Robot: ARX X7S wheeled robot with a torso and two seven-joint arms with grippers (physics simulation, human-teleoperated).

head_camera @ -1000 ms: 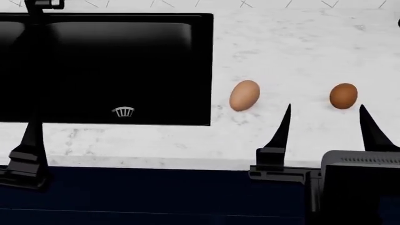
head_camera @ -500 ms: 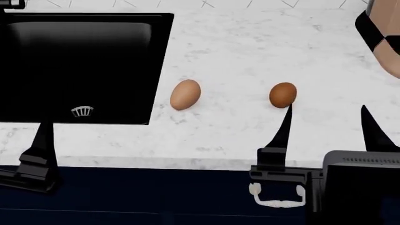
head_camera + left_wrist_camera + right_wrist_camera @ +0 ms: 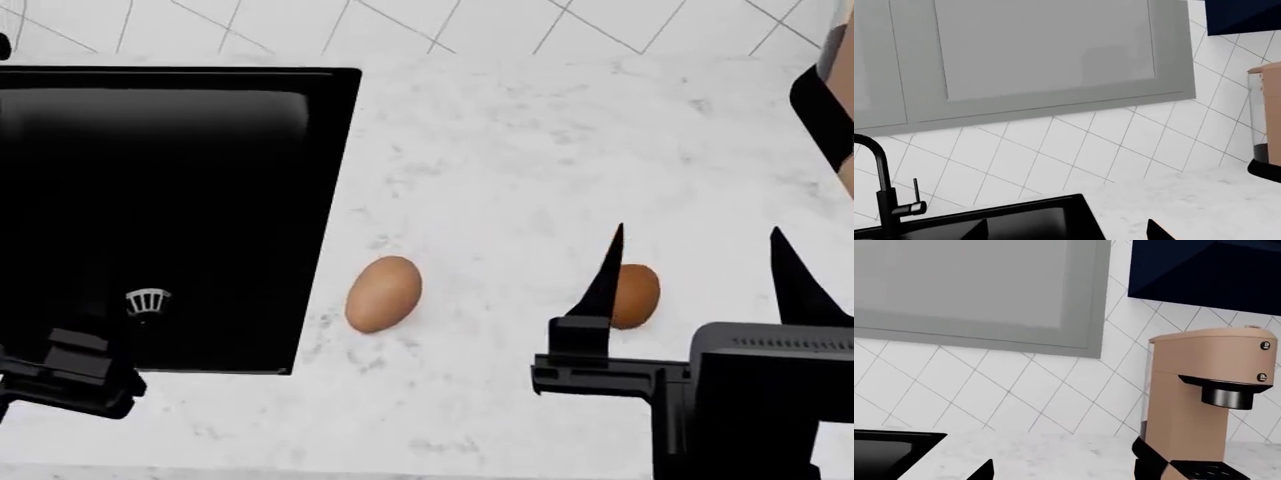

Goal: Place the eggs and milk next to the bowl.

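View has swung closer: both eggs sit lower in frame than half a second ago. The right gripper (image 3: 694, 262) hangs with fingers spread apart, the darker egg (image 3: 635, 296) just behind its left finger. The paler egg (image 3: 383, 294) lies beside the black sink (image 3: 320, 200) on the marbled white worktop (image 3: 534, 150). Left gripper's (image 3: 67, 370) state: can't tell.

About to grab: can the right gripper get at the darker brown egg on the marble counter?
Probably yes. The right gripper is open, the darker brown egg lies partly behind its left finger, and nothing on the white marble counter blocks it.
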